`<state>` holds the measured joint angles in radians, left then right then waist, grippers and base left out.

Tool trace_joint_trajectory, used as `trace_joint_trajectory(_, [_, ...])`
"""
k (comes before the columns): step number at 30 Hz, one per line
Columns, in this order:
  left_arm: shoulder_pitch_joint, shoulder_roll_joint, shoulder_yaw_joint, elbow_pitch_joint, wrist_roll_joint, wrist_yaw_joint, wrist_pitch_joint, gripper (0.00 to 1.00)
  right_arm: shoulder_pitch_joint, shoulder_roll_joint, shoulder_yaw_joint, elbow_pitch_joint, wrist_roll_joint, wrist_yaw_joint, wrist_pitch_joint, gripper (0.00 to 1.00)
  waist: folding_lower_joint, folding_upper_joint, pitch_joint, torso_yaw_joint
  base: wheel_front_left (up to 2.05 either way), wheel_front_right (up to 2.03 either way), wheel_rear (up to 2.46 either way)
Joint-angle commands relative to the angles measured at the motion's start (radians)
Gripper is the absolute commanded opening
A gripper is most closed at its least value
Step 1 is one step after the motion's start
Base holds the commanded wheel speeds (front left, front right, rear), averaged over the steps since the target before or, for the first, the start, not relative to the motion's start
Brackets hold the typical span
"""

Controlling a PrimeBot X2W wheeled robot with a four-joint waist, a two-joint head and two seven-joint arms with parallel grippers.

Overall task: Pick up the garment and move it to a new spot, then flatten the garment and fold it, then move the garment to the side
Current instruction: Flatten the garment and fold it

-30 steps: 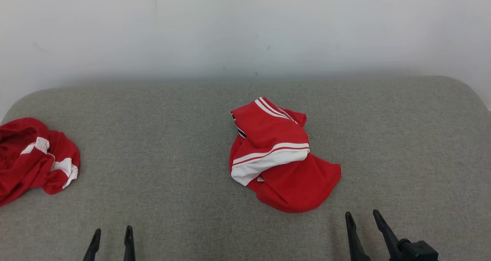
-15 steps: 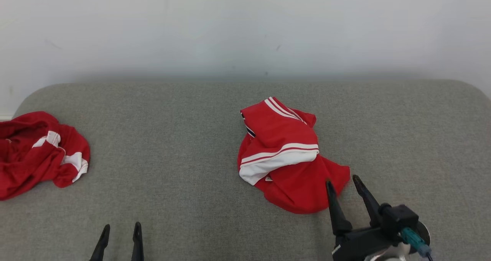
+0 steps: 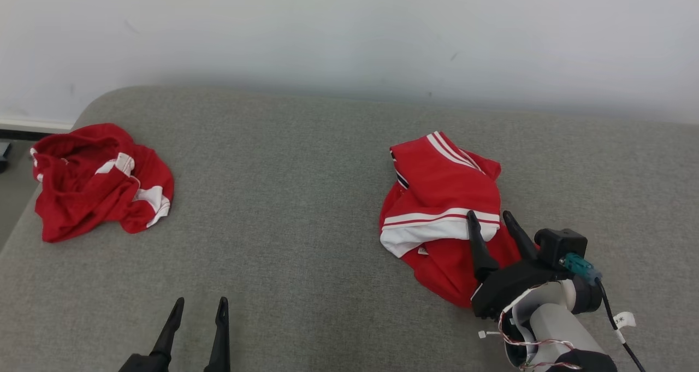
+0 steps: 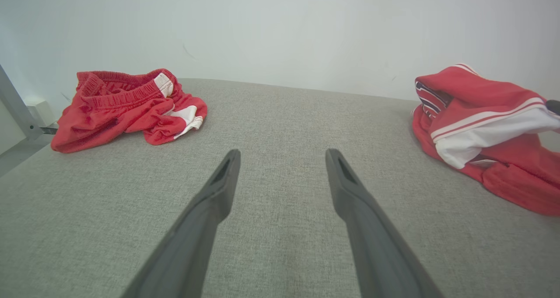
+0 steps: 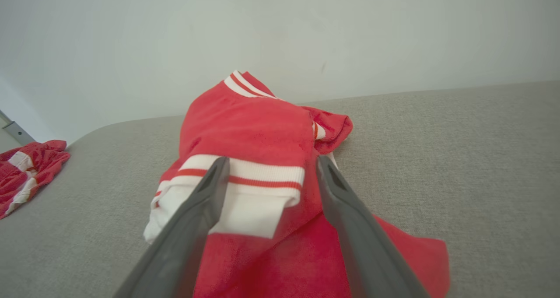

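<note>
Grey woven fabric covers the broad padded surface [image 3: 295, 197], which runs back to a plain white wall [image 3: 349, 28]. The right gripper [image 3: 488, 214] stands wide open with nothing in its hold. Its two dark fingers are spread over the near right part of the crumpled red garment [image 3: 437, 175]. Whether the tips touch the cloth I cannot tell.

That garment lies right of centre on the surface. A white band edged with a red stripe crosses its middle, and white stripes mark its far fold. Nothing lies between the fingers and the cloth. A teal connector [image 3: 579, 265] and its cable sit on the right wrist behind the gripper.

The left gripper [image 3: 201, 302] is equally wide open and empty. It points over bare grey fabric, well apart from both heaps of cloth. Near the far left corner of the surface lies a second red bundle [image 3: 93, 181] with white patches.

The right wrist view places the fingers on either side of the white band, with red cloth spreading beneath them. The left wrist view reveals the bundle's gathered elastic waistband, which marks it as shorts. It also shows dark stripes inside the garment's open end and a slanted grey metal bar [image 4: 13, 105] past the surface's left edge.
</note>
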<state>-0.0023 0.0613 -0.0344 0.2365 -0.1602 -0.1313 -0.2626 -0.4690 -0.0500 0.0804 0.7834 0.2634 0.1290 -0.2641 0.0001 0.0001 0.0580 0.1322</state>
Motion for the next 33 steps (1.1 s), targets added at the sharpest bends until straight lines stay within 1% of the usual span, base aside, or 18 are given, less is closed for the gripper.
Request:
trace_joint_trajectory(1, [-0.010, -0.003, -0.002, 0.001, -0.002, 0.002, -0.004, 1.00, -0.020, -0.003, -0.003, 0.012, 0.000, 0.003, 0.000, 1.00, -0.0001, -0.0001, 0.019, 0.031, 0.00, 0.00, 0.00])
trace_joint_trajectory(4, [-0.017, -0.004, -0.009, 0.002, -0.006, 0.002, -0.004, 1.00, -0.059, -0.003, -0.013, 0.100, 0.036, 0.003, 0.000, 1.00, -0.0001, -0.0001, 0.025, 0.049, 0.00, 0.00, 0.00])
trace_joint_trajectory(5, [-0.017, -0.004, -0.011, 0.003, -0.006, 0.002, -0.004, 1.00, -0.067, -0.003, -0.002, 0.121, 0.046, 0.003, 0.000, 0.46, -0.0001, -0.0001, 0.026, 0.053, 0.00, 0.00, 0.00])
trace_joint_trajectory(6, [-0.017, -0.004, -0.012, 0.002, -0.007, 0.002, -0.004, 1.00, -0.080, -0.002, 0.005, 0.128, 0.061, 0.003, 0.000, 0.05, -0.0001, -0.0001, 0.028, 0.056, 0.00, 0.00, 0.00])
trace_joint_trajectory(7, [-0.017, -0.004, -0.010, 0.003, -0.007, 0.002, -0.004, 1.00, -0.089, -0.002, 0.017, 0.134, 0.073, 0.003, 0.000, 0.00, -0.0001, -0.0001, 0.029, 0.058, 0.00, 0.00, 0.00])
trace_joint_trajectory(12, [-0.016, -0.006, -0.004, 0.003, -0.009, 0.002, -0.004, 1.00, -0.103, -0.014, 0.044, 0.162, 0.142, 0.003, 0.000, 0.00, -0.0001, -0.0001, 0.032, 0.056, 0.00, 0.00, 0.00])
trace_joint_trajectory(15, [-0.015, -0.007, -0.002, 0.004, -0.009, 0.002, -0.004, 1.00, -0.108, -0.021, 0.064, 0.165, 0.163, 0.003, 0.000, 0.00, -0.0001, -0.0001, 0.033, 0.046, 0.00, 0.00, 0.00])
trace_joint_trajectory(21, [-0.024, -0.009, -0.006, 0.002, -0.011, 0.002, -0.004, 1.00, -0.127, -0.044, 0.088, 0.136, 0.193, 0.003, 0.000, 0.00, -0.0001, -0.0001, 0.037, 0.026, 0.00, 0.00, 0.00])
trace_joint_trajectory(22, [-0.023, -0.009, -0.007, 0.002, -0.011, 0.002, -0.004, 1.00, -0.132, -0.050, 0.087, 0.130, 0.192, 0.003, 0.000, 0.15, -0.0001, -0.0001, 0.036, 0.023, 0.00, 0.00, 0.00])
trace_joint_trajectory(23, [-0.022, -0.009, -0.008, 0.002, -0.010, 0.002, -0.004, 1.00, -0.134, -0.052, 0.091, 0.132, 0.196, 0.003, 0.000, 0.98, -0.0001, -0.0001, 0.035, 0.021, 0.00, 0.00, 0.00])
trace_joint_trajectory(24, [-0.022, -0.009, -0.008, 0.003, -0.009, 0.002, -0.004, 1.00, -0.137, -0.050, 0.101, 0.145, 0.202, 0.003, 0.000, 1.00, -0.0001, -0.0001, 0.033, 0.019, 0.00, 0.00, 0.00])
trace_joint_trajectory(30, [-0.032, -0.010, -0.021, 0.004, -0.011, 0.002, -0.004, 1.00, -0.202, -0.081, 0.172, 0.186, 0.216, 0.003, 0.000, 1.00, -0.0001, -0.0001, 0.036, 0.024, 0.00, 0.00, 0.00])
trace_joint_trajectory(33, [-0.032, -0.010, -0.030, 0.006, -0.016, 0.002, -0.004, 1.00, -0.250, -0.091, 0.207, 0.243, 0.238, 0.003, 0.041, 1.00, -0.0001, -0.0001, 0.045, 0.034, 0.00, 0.00, 0.00])
